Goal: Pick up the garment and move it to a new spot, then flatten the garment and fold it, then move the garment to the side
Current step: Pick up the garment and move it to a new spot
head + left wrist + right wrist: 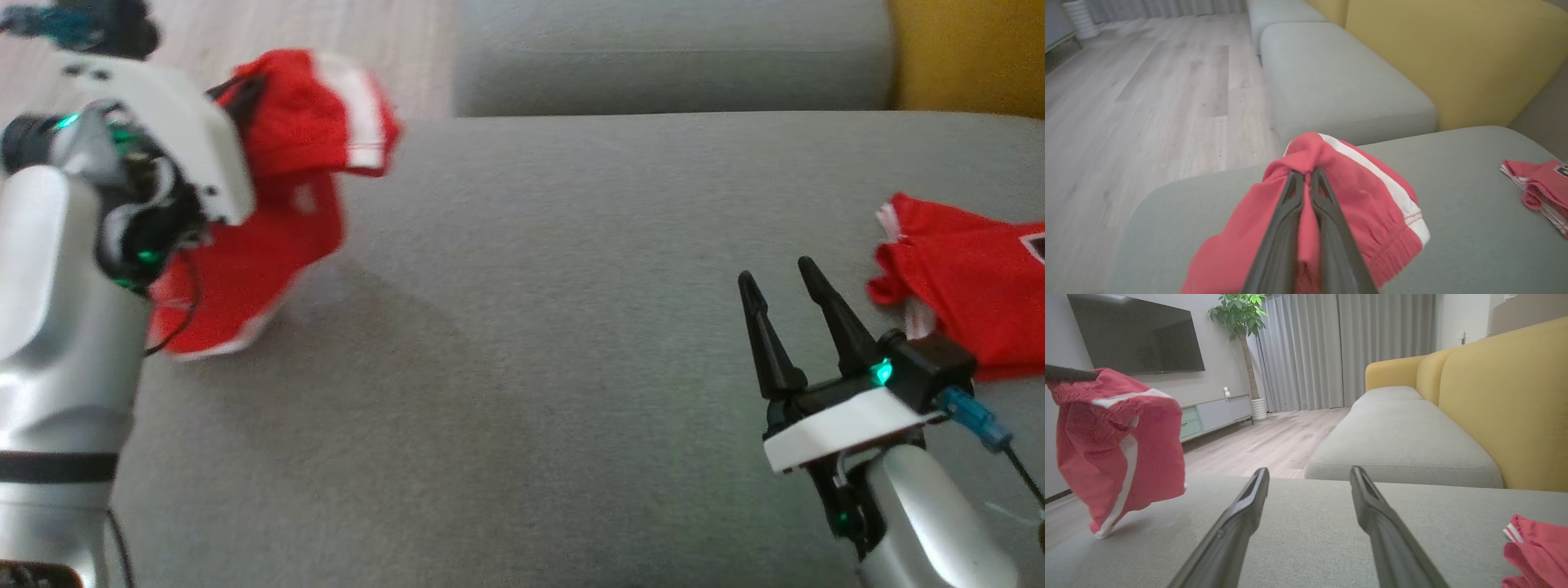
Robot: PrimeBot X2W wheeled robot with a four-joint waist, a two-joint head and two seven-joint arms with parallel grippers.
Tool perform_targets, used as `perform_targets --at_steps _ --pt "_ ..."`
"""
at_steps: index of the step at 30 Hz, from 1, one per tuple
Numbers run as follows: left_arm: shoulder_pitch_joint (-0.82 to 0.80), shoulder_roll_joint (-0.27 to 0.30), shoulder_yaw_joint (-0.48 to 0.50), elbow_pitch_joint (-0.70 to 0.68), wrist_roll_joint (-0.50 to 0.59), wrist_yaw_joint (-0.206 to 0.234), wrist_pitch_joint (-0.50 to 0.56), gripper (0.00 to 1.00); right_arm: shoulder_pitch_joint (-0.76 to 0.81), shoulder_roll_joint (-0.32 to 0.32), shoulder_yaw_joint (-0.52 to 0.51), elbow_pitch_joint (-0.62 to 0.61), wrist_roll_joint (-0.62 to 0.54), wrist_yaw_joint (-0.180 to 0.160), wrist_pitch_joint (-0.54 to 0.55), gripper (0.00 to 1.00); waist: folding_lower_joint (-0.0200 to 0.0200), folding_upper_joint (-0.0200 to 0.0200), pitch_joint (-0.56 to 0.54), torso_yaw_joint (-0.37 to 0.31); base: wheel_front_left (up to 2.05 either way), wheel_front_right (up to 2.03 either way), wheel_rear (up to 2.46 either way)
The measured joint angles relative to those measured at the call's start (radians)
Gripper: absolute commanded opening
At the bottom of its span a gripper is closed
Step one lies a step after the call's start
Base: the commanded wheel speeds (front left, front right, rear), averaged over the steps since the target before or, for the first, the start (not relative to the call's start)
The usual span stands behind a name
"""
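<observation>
A red garment [282, 212] with white side stripes hangs in the air over the left end of the grey cushion [531, 343], its lowest corner just at the cushion. My left gripper [1306, 172] is shut on a bunched fold at the top of this garment [1363, 183]. From the right wrist view the garment [1118, 449] dangles at the left. My right gripper [775, 273] stands open and empty low over the cushion's right part, fingers [1257, 490] spread wide.
A second red garment [971, 278] lies folded at the cushion's right edge, just right of my right gripper. A further grey seat [669, 57] and a yellow backrest [963, 49] lie beyond. Wooden floor [1147, 102] drops off past the cushion's left edge.
</observation>
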State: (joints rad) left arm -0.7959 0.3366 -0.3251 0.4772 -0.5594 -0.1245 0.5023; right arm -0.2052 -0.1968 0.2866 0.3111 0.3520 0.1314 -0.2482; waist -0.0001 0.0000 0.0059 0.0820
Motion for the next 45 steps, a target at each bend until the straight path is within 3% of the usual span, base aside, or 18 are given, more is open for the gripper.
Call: perform_targets --at_steps 8,14,19,21,27,29,34,39,43,45 --pt "0.006 -0.040 -0.069 -0.284 -0.052 0.000 0.025 0.00 0.032 0.000 -0.007 -0.015 -0.001 0.000 0.002 1.00 0.0000 0.0000 -0.022 -0.105 0.00 0.00 0.00" --pt "0.097 -0.090 -0.125 -0.385 -0.111 0.001 0.053 0.00 0.034 -0.001 -0.023 -0.026 -0.001 0.000 0.003 1.00 0.0000 0.0000 -0.017 -0.177 0.00 0.00 0.00" --pt "0.294 -0.073 -0.231 -0.344 -0.138 0.000 0.050 0.00 0.035 -0.001 -0.026 -0.030 -0.001 0.000 0.011 1.00 0.0000 0.0000 0.000 -0.213 0.00 0.00 0.00" --pt "0.359 -0.038 -0.309 -0.298 -0.145 0.000 0.040 0.00 0.035 -0.002 -0.026 -0.033 -0.001 0.000 0.011 1.00 0.0000 0.0000 0.010 -0.221 0.00 0.00 0.00" --pt "0.381 0.033 -0.445 -0.164 -0.187 0.000 -0.057 0.02 0.035 -0.004 -0.019 -0.033 -0.001 0.000 0.012 1.00 0.0000 0.0000 0.023 -0.229 0.00 0.00 0.00" --pt "0.375 0.033 -0.466 -0.125 -0.219 0.000 -0.109 1.00 0.035 -0.005 -0.016 -0.033 0.000 0.000 0.019 1.00 0.0000 0.0000 0.021 -0.228 0.00 0.00 0.00" --pt "0.319 0.041 -0.532 -0.082 -0.236 0.000 -0.213 1.00 0.035 -0.007 -0.012 -0.028 0.000 0.000 0.030 1.00 0.0000 0.0000 0.009 -0.214 0.00 0.00 0.00" --pt "0.242 0.070 -0.491 -0.107 -0.212 0.008 -0.350 1.00 0.036 -0.007 -0.021 -0.029 0.000 0.000 0.030 1.00 0.0000 0.0000 -0.010 -0.188 0.00 0.00 0.00" --pt "0.230 0.105 -0.435 -0.183 -0.169 0.075 -0.443 1.00 0.047 -0.010 -0.040 -0.042 0.000 0.000 0.032 1.00 0.0000 0.0000 -0.024 -0.163 0.00 0.00 0.00" --pt "0.247 0.136 -0.392 -0.250 -0.150 0.157 -0.501 1.00 0.068 -0.010 -0.053 -0.054 -0.002 0.000 0.039 1.00 0.0000 0.0000 -0.032 -0.146 0.00 0.00 0.00"
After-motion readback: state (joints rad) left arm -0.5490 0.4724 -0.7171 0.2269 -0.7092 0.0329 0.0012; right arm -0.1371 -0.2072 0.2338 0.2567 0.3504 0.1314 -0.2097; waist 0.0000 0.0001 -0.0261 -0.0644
